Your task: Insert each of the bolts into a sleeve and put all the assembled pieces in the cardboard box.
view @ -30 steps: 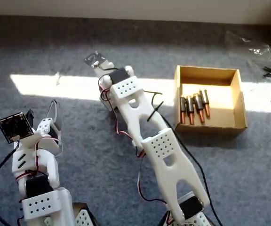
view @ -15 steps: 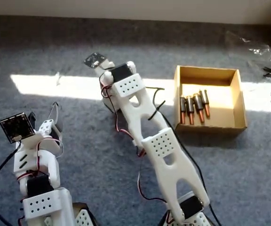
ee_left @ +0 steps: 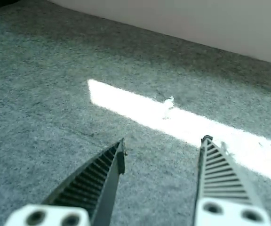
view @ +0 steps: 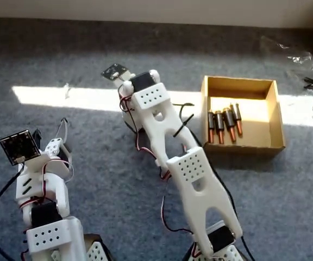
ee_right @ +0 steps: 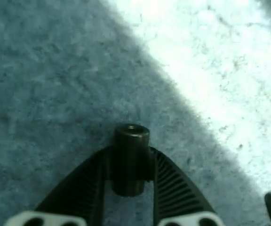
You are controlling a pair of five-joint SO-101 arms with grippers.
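four assembled pieces (view: pixel 224 125) are lying in your cardboard box (view: pixel 237 82), near your right arm (view: pixel 162 125). your left gripper (ee_left: pixel 161 146) is hanging wide open over grey carpet (ee_left: pixel 41 94). your right gripper (ee_right: pixel 131 155) is clamping a black sleeve (ee_right: pixel 131 141), its end poking out ahead.

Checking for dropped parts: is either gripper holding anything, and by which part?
The right gripper holds a dark sleeve by its sides, its open end poking past the fingertips. The left gripper is open and empty.

Assembled pieces (view: pixel 220 126) (four) in cardboard box (view: pixel 238 82)
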